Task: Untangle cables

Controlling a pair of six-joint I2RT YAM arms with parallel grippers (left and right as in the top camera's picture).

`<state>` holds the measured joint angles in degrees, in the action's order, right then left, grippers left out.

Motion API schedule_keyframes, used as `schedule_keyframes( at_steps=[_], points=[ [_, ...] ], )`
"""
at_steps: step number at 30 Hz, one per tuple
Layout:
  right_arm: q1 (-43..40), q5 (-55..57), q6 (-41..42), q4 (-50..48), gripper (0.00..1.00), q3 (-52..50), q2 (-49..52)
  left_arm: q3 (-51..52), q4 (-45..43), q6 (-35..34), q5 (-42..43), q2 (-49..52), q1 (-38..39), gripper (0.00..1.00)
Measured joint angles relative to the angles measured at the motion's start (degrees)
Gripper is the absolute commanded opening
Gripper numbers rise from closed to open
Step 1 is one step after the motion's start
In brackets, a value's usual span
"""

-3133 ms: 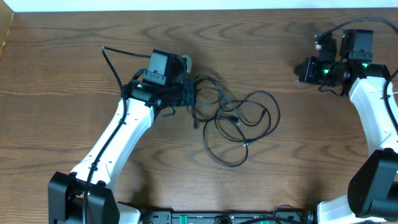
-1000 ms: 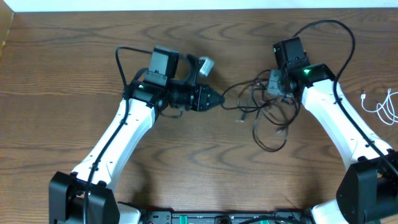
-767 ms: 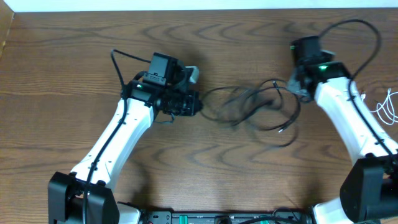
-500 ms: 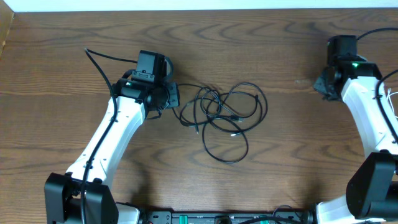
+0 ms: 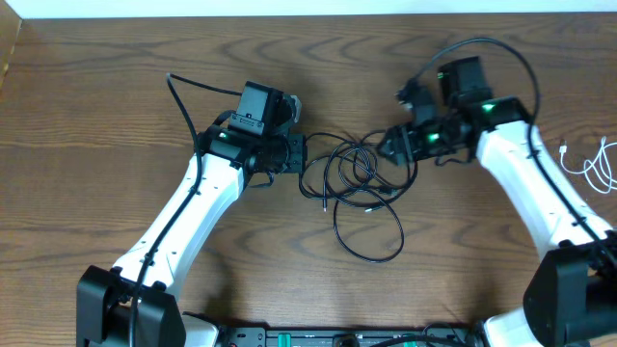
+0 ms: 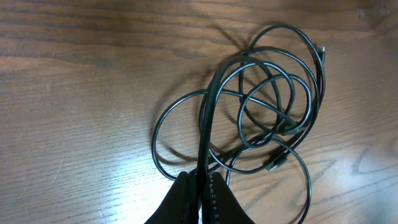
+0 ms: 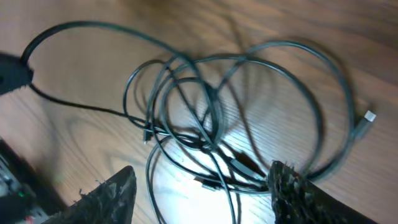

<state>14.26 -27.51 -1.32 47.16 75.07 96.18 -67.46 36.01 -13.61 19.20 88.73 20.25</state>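
While lying on brown wood-grain table point(image 5: 96, 77), sits mid-table as overlapping loops: tangle of thin black cables point(image 5: 359, 183). Left gripper point(image 6: 200, 186) clenched on one black strand at tangle's left side. Right gripper point(image 7: 202, 186) released, fingers wide apart over loops, grasping nothing. Thin white cable point(image 5: 593, 162) at far right edge, well apart.

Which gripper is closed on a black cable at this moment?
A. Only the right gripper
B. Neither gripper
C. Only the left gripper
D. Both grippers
C: the left gripper pinches one strand of the black cables, while the right gripper is open over them, its fingers wide apart.
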Motion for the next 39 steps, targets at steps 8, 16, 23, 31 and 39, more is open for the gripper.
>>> schedule_keyframes(
  at_steps=[8, 16, 23, 31, 39],
  points=[
    [6.0, 7.7, 2.6, -12.2, 0.62, -7.5, 0.9, 0.0, 0.2, 0.1, 0.0, 0.0, 0.0, 0.07],
    [6.1, 9.5, 6.2, -23.6, 0.49, -15.4, 1.0, 0.0, 0.2, 0.2, 0.0, 0.0, 0.0, 0.08],
    [6.1, 6.6, 10.4, -31.5, 0.22, -20.7, 1.0, 0.0, 0.2, 0.2, 0.0, 0.0, 0.0, 0.08],
    [6.1, 5.2, 16.9, -36.2, 0.01, -23.9, 1.0, 0.0, 0.2, 0.2, 0.0, 0.0, 0.0, 0.07],
    [4.2, 4.7, 17.6, -33.7, 0.01, -23.3, 0.8, 0.0, 0.8, 0.2, -1.6, 0.0, 0.0, 0.07]
  ],
)
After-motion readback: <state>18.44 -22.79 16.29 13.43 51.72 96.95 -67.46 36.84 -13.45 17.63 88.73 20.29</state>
